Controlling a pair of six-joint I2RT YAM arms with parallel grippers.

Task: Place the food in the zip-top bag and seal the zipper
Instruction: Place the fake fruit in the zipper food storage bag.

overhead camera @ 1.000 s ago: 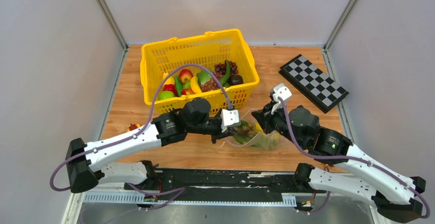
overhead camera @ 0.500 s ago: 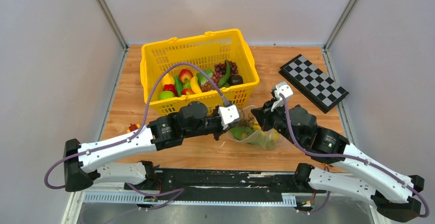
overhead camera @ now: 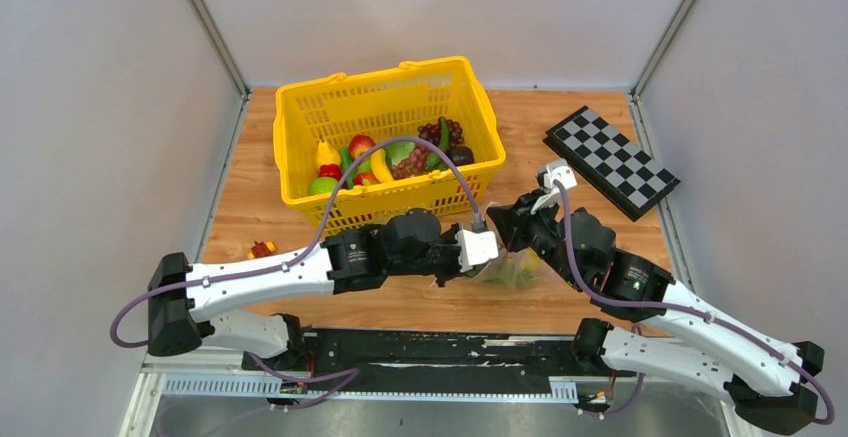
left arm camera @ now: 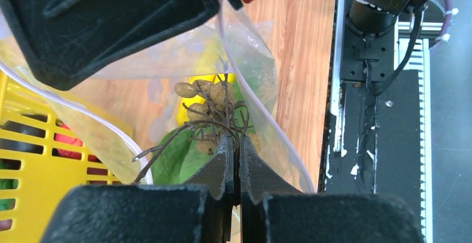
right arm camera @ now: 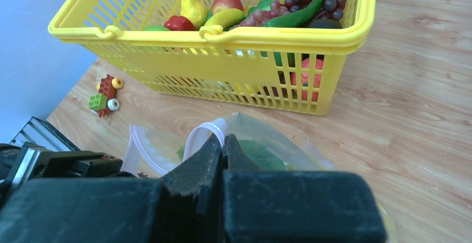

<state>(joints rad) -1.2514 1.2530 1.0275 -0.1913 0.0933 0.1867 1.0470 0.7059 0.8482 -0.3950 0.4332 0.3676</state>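
Top: clear crinkly zip-top bag (overhead camera: 520, 275) sits at the wooden worktop's (overhead camera: 540, 117) front-centre, before the yellow slatted plastic basket (overhead camera: 375, 77); both arms meet there. Left wrist: left gripper (left arm camera: 235, 143) pressed together among brown grape stems (left arm camera: 214, 122); pinching what, can't tell. Right wrist: right gripper (right arm camera: 222, 142) pinches the pale zipper strip (right arm camera: 196, 137). Risk: opposing pulls collapse the mouth or tear the film. No readable writing.

Clear glossy plastic zip-top bag (left arm camera: 261, 70), yellow plastic lattice basket (right arm camera: 250, 70), wood-grain table (right arm camera: 423, 87)
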